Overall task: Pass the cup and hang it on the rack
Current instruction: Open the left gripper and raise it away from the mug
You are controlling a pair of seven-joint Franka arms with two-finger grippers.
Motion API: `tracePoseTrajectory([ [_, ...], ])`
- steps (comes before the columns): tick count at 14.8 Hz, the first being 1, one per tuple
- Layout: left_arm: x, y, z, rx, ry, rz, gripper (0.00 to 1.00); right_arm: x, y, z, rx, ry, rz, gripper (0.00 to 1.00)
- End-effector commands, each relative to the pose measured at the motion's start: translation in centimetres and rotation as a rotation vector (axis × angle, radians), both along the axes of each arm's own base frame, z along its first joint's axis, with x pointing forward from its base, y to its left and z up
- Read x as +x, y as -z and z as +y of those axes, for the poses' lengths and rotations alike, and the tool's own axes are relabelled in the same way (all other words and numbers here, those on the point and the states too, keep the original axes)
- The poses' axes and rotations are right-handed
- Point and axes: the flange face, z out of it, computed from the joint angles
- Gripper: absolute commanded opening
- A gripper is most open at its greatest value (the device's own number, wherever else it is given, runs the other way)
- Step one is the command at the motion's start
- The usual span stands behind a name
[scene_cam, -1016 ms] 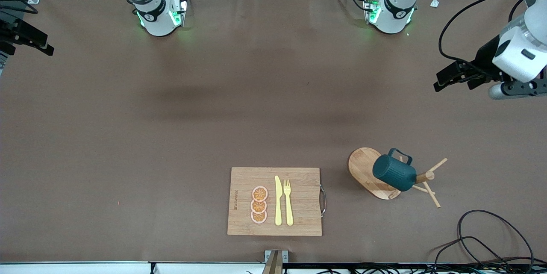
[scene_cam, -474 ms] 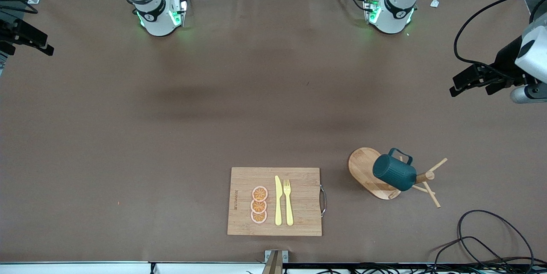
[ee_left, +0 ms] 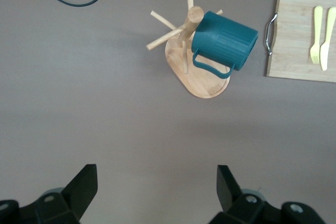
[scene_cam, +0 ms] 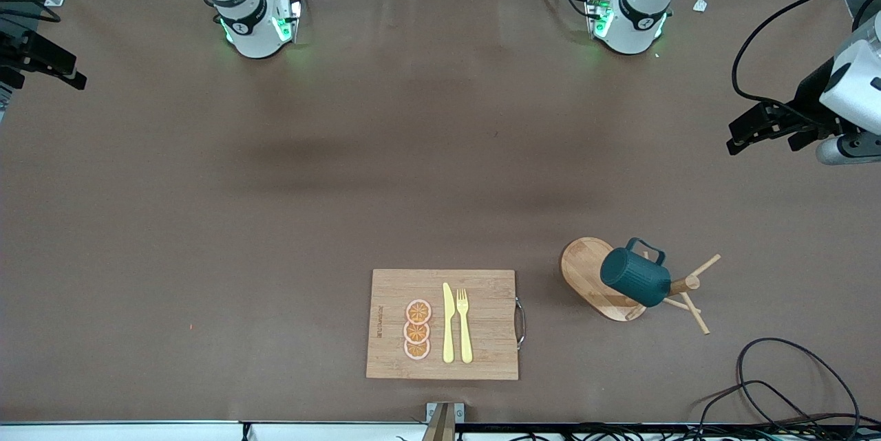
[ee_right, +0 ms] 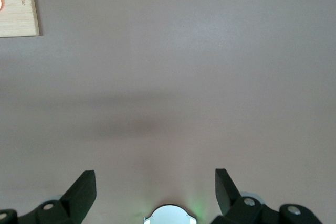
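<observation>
The dark teal ribbed cup (scene_cam: 635,278) hangs tilted by its mouth over a peg of the light wooden rack (scene_cam: 584,270), which stands beside the cutting board toward the left arm's end of the table. Both show in the left wrist view, the cup (ee_left: 224,39) against the rack's post (ee_left: 192,18). My left gripper (scene_cam: 762,140) is open and empty, up over the table's edge at the left arm's end, well apart from the rack; its fingers (ee_left: 84,187) frame bare table. My right gripper (ee_right: 155,192) is open and empty, high over its own arm's base, and shows at the left edge of the front view.
A bamboo cutting board (scene_cam: 482,289) with a yellow knife, a yellow fork and orange slices lies near the front edge. Black cables (scene_cam: 791,386) loop at the front corner by the left arm's end. My black right gripper juts in at the right arm's end.
My left gripper has drawn away toward the left arm's end of the table, most of it in the first half second. The cup stays hung on the rack.
</observation>
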Motion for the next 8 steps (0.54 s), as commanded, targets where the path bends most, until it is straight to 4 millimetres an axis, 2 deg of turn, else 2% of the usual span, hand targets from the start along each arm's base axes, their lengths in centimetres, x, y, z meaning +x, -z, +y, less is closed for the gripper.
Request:
tracePoseTrajectory([
  [1,-0.32,-0.89,-0.25,0.024,0.012,0.003,1.00,-0.79,-0.03,-0.07,-0.004,-0.006,-0.006,1.00],
  [6,-0.02,-0.88,-0.53,0.055,0.018,-0.016,1.00,-0.79,-0.01,0.09,-0.004,-0.010,-0.004,1.00],
  [8,-0.01,-0.97,-0.06,0.058,0.015,-0.018,1.00,-0.82,0.00,0.01,-0.004,-0.008,-0.002,1.00],
])
